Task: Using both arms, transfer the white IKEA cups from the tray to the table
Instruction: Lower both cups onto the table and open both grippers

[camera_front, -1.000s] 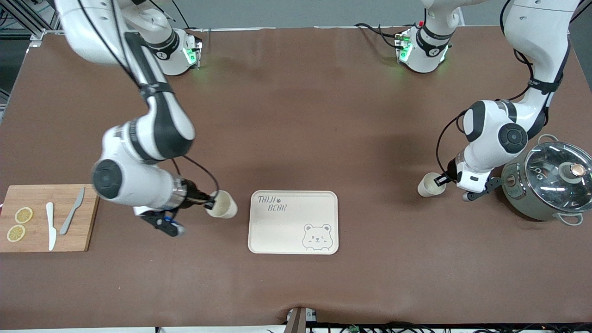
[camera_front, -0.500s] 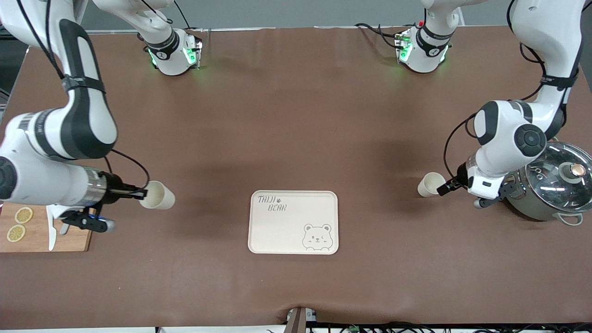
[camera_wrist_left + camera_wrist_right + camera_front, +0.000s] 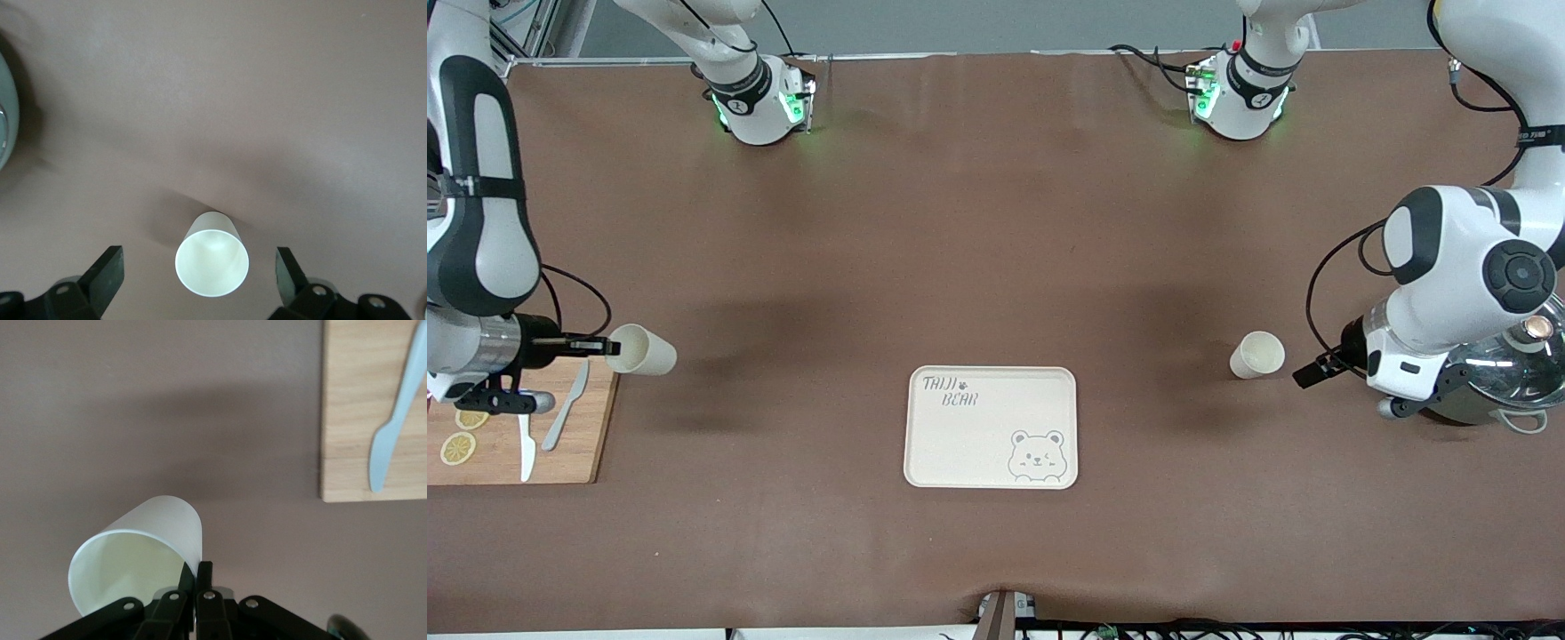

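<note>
Front view: nearest the camera lies the bear-printed tray [image 3: 992, 427], bare, at mid-table. Toward the right arm's end, a wooden cutting board [image 3: 511, 462] carries two lemon slices [image 3: 458, 447], a white knife [image 3: 525, 436] and a grey knife [image 3: 565, 404]. Slightly farther from the camera than the tray, one white cup [image 3: 1257, 355] stands upright on the table toward the left arm's end, with the left gripper [image 3: 1310, 374] well above it and not touching. A lidded steel pot [image 3: 1507, 378] is seen under the left arm's wrist. The second white cup [image 3: 641, 349] is held tilted, off the table, by the right gripper [image 3: 596, 345] at the corner of the cutting board.

Left wrist view: the fingers [image 3: 103, 277] are shown spread wide, with the standing cup [image 3: 212, 257] below them and clear of both; this gap is not resolved in the front view.

Right wrist view: the fingers [image 3: 200, 583] are shown pinched together on the rim wall of the tilted cup [image 3: 137, 563], one inside and one outside. The board edge [image 3: 367, 407] and grey knife [image 3: 397, 420] are also recorded there.
</note>
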`<action>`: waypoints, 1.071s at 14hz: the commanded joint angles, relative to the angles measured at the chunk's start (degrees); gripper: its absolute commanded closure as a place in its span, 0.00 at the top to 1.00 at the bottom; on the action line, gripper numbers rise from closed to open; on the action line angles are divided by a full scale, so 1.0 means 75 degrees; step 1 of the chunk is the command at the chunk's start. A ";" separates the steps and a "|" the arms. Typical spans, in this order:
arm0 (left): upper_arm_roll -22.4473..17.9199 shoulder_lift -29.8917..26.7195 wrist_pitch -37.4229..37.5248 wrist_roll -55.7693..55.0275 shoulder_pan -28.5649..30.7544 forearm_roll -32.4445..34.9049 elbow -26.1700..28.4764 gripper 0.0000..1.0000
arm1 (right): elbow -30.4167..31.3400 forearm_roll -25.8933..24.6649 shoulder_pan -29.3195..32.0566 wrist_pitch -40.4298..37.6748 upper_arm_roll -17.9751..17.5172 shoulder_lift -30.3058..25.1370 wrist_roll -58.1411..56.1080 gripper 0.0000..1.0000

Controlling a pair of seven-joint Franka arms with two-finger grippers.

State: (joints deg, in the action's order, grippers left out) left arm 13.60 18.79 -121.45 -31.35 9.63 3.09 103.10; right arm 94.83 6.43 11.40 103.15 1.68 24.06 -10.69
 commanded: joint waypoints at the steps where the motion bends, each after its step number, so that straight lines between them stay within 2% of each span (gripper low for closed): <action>1: 0.0027 -0.0033 0.0793 0.0113 -0.0007 0.0266 -0.0666 1.00 | 0.1076 -0.0457 0.0144 0.0611 -0.0177 -0.0536 -0.0087 0.00; 3: 0.0039 -0.0044 0.1075 0.0241 -0.0019 0.0279 -0.1007 1.00 | 0.1872 -0.0470 0.0156 0.1558 -0.0189 -0.0559 -0.0087 0.00; 6: 0.0039 -0.0138 0.1135 0.0838 0.0005 0.0279 -0.1265 1.00 | 0.2589 -0.0470 0.0132 0.2159 -0.0212 -0.0594 -0.0087 0.00; 12: -0.0079 -0.0337 0.1485 0.2631 0.0098 0.0290 -0.1875 1.00 | 0.3212 -0.0470 0.0085 0.2840 -0.0212 -0.0607 -0.0169 0.01; 13: -0.0079 -0.0430 0.1637 0.2865 0.0180 0.0291 -0.1922 1.00 | 0.3200 -0.0470 0.0097 0.2829 -0.0201 -0.0595 -0.0169 0.20; 14: -0.0079 -0.0536 0.1767 0.3099 0.0273 0.0291 -0.1934 1.00 | 0.3200 -0.0470 0.0085 0.2817 -0.0212 -0.0595 -0.0157 0.64; 15: -0.0079 -0.0711 0.1814 0.3380 0.0321 0.0291 -0.1935 1.00 | 0.3188 -0.0470 0.0085 0.2817 -0.0212 -0.0583 -0.0157 1.00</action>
State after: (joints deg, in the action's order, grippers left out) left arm 12.87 16.30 -109.96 -9.45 10.99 3.64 88.53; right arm 116.82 4.06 12.09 123.79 0.28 21.91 -11.71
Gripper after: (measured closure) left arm 0.000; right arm 0.837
